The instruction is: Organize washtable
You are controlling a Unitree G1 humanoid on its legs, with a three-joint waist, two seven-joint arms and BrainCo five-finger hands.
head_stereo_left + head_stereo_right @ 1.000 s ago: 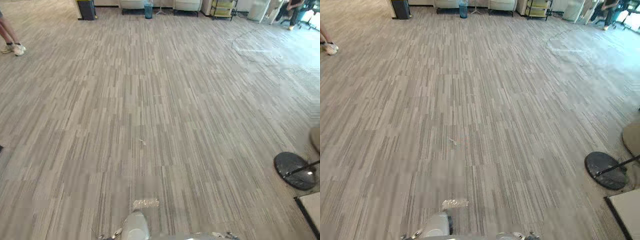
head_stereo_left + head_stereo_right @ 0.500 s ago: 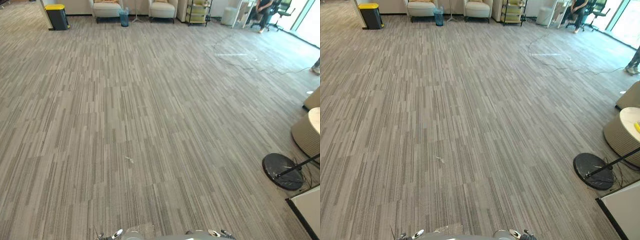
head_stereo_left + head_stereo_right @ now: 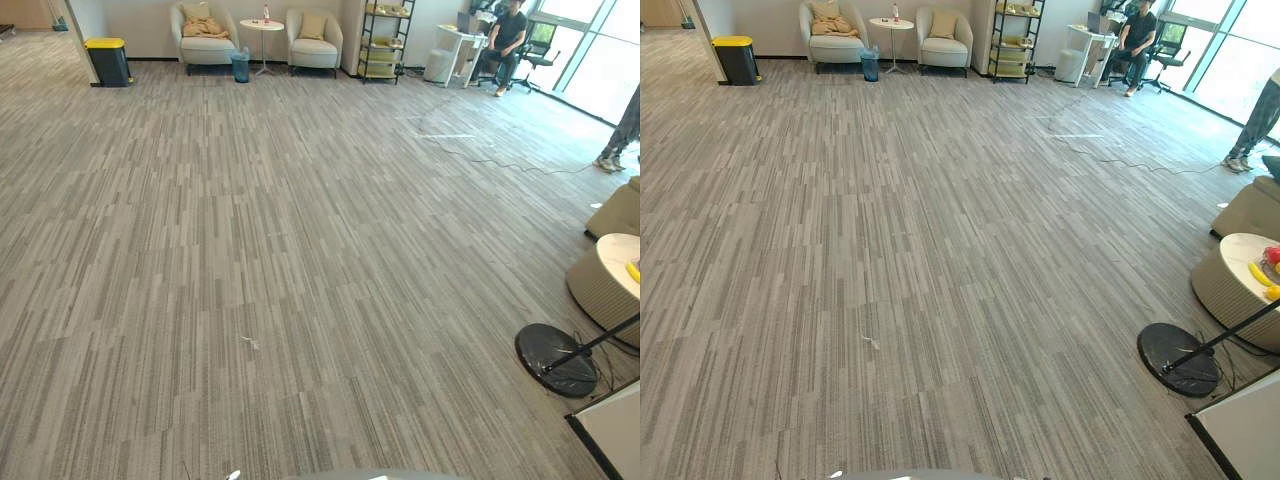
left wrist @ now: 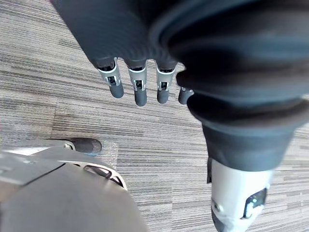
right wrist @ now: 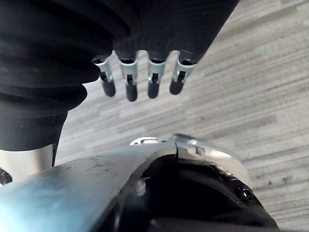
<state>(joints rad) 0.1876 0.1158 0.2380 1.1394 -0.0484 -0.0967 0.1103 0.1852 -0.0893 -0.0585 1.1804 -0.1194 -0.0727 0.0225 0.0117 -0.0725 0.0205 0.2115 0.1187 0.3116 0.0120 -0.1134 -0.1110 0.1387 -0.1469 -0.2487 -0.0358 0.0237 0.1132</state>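
A wide room with a floor (image 3: pixel 300 250) of grey striped carpet tiles stretches away to a far wall.

Left eye view: along that wall stand a black bin with a yellow lid (image 3: pixel 108 60), two pale armchairs (image 3: pixel 205 42) with a small round table (image 3: pixel 262 24) between them, a blue basket (image 3: pixel 240 67) on the floor just beside the left chair, and a metal shelf rack (image 3: pixel 385 40). A person in dark clothes (image 3: pixel 505 40) sits on an office chair past the rack. At the right edge another person's leg (image 3: pixel 620 130) comes into the picture. Nearer, on the right, a round beige table (image 3: pixel 618 262) stands beside a black round stand base (image 3: pixel 555 358) with a dark pole leaning from it. In the near right corner lies a white board with a dark rim (image 3: pixel 612 440); whether it belongs to the washtable cannot be told.

Right eye view: the beige table carries a banana (image 3: pixel 1259 274) and something red at the picture's edge.

Left wrist view: the left hand (image 4: pixel 137 58) hangs over the carpet, its fingers (image 4: pixel 163 91) straight, side by side with small gaps, holding nothing.

Right wrist view: the right hand (image 5: pixel 140 53) also hangs above the carpet, its fingers (image 5: pixel 129 84) straight and slightly apart, empty.
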